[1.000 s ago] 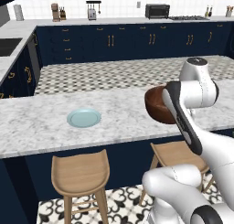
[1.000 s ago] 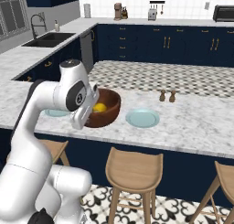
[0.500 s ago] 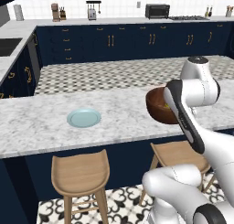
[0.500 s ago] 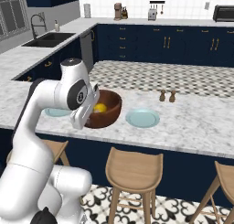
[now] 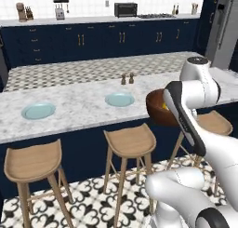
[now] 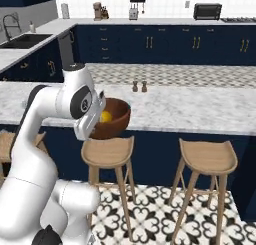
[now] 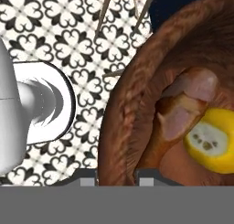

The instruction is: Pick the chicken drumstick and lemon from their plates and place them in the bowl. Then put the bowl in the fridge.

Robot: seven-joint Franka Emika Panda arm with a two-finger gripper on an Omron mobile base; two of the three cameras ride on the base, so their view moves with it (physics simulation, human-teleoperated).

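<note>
Reddish-brown wood, the bowl (image 6: pixel 111 118) hangs off the desk's (image 6: pixel 200 109) front edge, above a stool (image 6: pixel 107 151), carried by its rim. The gripper (image 7: pixel 116 178) is clamped shut on that thick rim, one fingertip each side. Inside lie the chicken drumstick (image 7: pixel 176 122) and the lemon (image 7: pixel 211 141), touching; both plates (image 5: pixel 119 99) sit bare on the desk. Holding it level keeps the food in for the fridge trip.
</note>
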